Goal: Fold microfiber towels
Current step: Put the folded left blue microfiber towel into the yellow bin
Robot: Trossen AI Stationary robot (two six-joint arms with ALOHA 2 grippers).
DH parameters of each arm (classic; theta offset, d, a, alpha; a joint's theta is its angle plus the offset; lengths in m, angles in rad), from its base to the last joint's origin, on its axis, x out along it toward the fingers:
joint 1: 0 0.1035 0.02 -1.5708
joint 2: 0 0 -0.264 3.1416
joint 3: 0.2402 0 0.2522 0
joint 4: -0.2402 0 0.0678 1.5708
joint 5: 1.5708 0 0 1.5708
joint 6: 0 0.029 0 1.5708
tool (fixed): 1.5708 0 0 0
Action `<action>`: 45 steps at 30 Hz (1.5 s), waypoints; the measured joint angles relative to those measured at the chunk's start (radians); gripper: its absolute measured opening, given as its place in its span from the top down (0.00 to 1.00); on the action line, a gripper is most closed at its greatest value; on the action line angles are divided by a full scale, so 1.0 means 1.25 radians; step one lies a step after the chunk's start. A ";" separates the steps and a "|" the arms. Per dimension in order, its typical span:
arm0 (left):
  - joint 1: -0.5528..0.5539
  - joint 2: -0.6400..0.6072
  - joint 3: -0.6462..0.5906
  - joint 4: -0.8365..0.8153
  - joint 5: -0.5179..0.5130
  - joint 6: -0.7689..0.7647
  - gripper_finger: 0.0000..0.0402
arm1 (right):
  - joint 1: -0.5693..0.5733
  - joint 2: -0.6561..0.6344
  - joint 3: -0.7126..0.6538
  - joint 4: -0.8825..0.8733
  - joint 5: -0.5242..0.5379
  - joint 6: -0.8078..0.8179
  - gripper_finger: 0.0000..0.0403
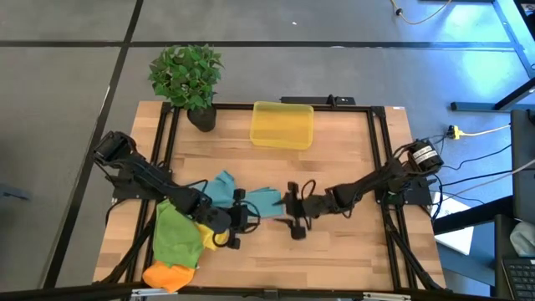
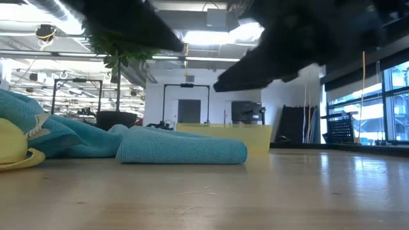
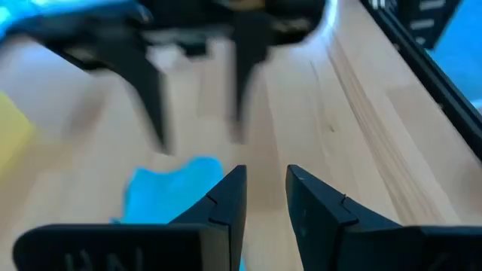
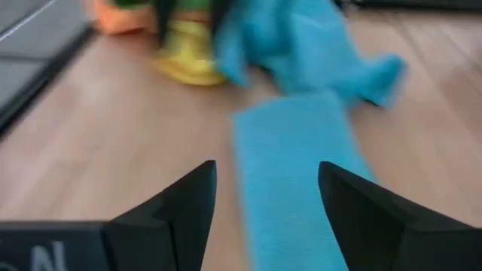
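Observation:
A teal-blue microfiber towel (image 1: 242,194) lies on the wooden table at mid-left. One part is a flat folded strip (image 4: 297,181) and the rest is bunched (image 4: 301,45) toward the left arm. Green (image 1: 177,234), yellow (image 1: 209,240) and orange (image 1: 167,274) towels are heaped at the near left. My right gripper (image 1: 290,209) hovers open just past the strip's right end, and the strip shows between its fingers (image 4: 188,203) in its wrist view. My left gripper (image 3: 263,188) stands beside the towel's near edge. Its fingers are a narrow gap apart, with only bare wood between them.
A translucent yellow bin (image 1: 282,125) stands at the far middle of the table, and a potted plant (image 1: 188,79) at the far left corner. Black frame rails (image 1: 380,150) run along the table's sides. Bare wood (image 1: 334,251) lies at the near right.

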 joint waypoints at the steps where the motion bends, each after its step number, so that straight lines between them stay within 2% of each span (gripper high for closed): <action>1: -0.006 0.000 0.000 0.015 -0.019 0.015 0.79 | 0.011 0.001 0.000 -0.001 0.000 -0.024 0.42; 6: -0.022 0.000 0.000 0.027 -0.035 -0.009 0.79 | 0.048 0.018 0.000 0.001 0.031 -0.100 0.42; 15: -0.035 0.000 0.000 0.005 -0.035 -0.026 0.79 | 0.051 0.053 -0.001 0.031 0.038 -0.103 0.41; 23: -0.023 0.000 0.000 0.000 -0.035 -0.024 0.79 | 0.039 0.084 0.000 0.083 0.039 -0.100 0.28; 28: -0.025 0.000 0.000 -0.002 -0.033 -0.019 0.79 | 0.034 0.125 0.029 0.069 0.038 -0.121 0.24; 33: -0.027 0.000 0.000 -0.022 -0.032 -0.020 0.79 | 0.034 0.163 0.084 0.008 0.070 -0.160 0.23; 38: -0.027 0.000 0.000 -0.020 -0.032 -0.015 0.79 | 0.034 0.204 0.143 -0.110 0.155 -0.166 0.23; 45: -0.027 0.000 0.000 -0.020 -0.032 -0.013 0.79 | 0.034 0.246 0.208 -0.188 0.174 -0.165 0.23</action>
